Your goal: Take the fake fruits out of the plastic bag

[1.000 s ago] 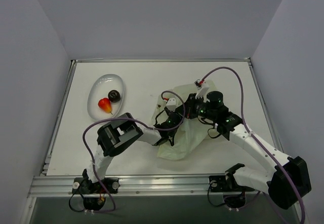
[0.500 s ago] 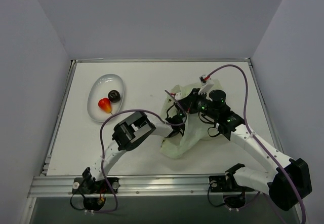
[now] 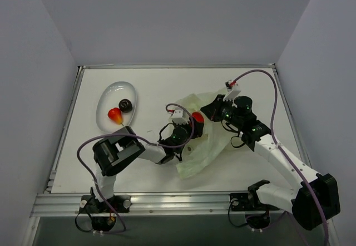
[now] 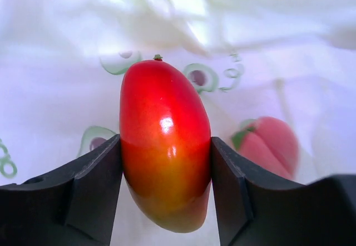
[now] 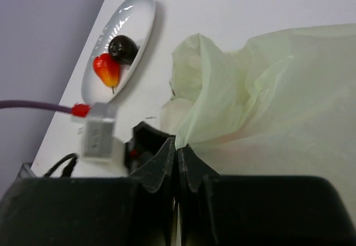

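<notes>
Left gripper [image 4: 166, 162]: fingers clamped on both flanks of the held fruit [image 4: 164, 146]; fingertips visible against its sides, rear of the fingers cut off by the lower frame edge.
Held fruit: glossy, smooth, elongated oval, red shading to orange at the bottom, small green stem nub on top; it sits at the plastic bag's [image 3: 208, 146] left edge, whether fully clear of the mouth unclear.
Printed fruit [image 4: 268, 143]: just right of the gripper, pinkish and blurred on the bag film.
Right gripper [image 5: 177, 157]: black fingers pressed together, a fold of film running into the tips.
Plastic bag: thin, pale green-white, crumpled, printed with small ring motifs.
White oval dish [image 3: 108, 98]: well apart to the left on the table [image 3: 150, 90]; carries a red-orange piece [image 3: 114, 114] and a dark round piece [image 3: 125, 105], touching.
</notes>
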{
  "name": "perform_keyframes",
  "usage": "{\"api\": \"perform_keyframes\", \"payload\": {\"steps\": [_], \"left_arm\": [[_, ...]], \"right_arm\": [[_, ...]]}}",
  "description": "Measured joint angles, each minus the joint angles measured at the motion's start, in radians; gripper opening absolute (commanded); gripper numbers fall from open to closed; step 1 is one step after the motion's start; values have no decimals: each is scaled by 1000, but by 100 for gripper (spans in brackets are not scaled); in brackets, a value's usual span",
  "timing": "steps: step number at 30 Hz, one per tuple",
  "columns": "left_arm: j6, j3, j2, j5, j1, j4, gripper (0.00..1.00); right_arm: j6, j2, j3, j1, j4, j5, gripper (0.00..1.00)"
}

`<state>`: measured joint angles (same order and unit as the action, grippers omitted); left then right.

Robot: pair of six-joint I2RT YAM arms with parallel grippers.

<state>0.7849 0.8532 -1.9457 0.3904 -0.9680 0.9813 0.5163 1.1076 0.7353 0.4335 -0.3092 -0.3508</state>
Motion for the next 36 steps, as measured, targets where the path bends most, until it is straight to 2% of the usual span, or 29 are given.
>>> {"api": "perform_keyframes", "payload": {"steps": [4,11,16,20,23,29,32,36], "left_arm": [[-11,-99,120,-67,-14,42,3],[-11,-270,328,-140,-19,40,2],[-26,-357,592,-117,-9,-66,3],[-34,-337,745,-53,29,-137,2],[-44,-255,672,-12,56,-148,2],[-114,-66,394,79,78,-198,2],[-120,-26,348,75,120,-211,2],[-101,-21,388,39,215,-235,3]], "right_arm": [[-18,34,6,-48,0,7,0],[-36,85,13,-55,-1,10,0],[-58,87,13,-61,-8,-14,0],[-95,94,12,-50,-30,-106,0],[-140,116,13,10,-31,-166,0],[-261,132,39,132,62,-259,0],[-283,122,47,145,69,-276,0],[-291,116,76,136,86,-193,0]]}}
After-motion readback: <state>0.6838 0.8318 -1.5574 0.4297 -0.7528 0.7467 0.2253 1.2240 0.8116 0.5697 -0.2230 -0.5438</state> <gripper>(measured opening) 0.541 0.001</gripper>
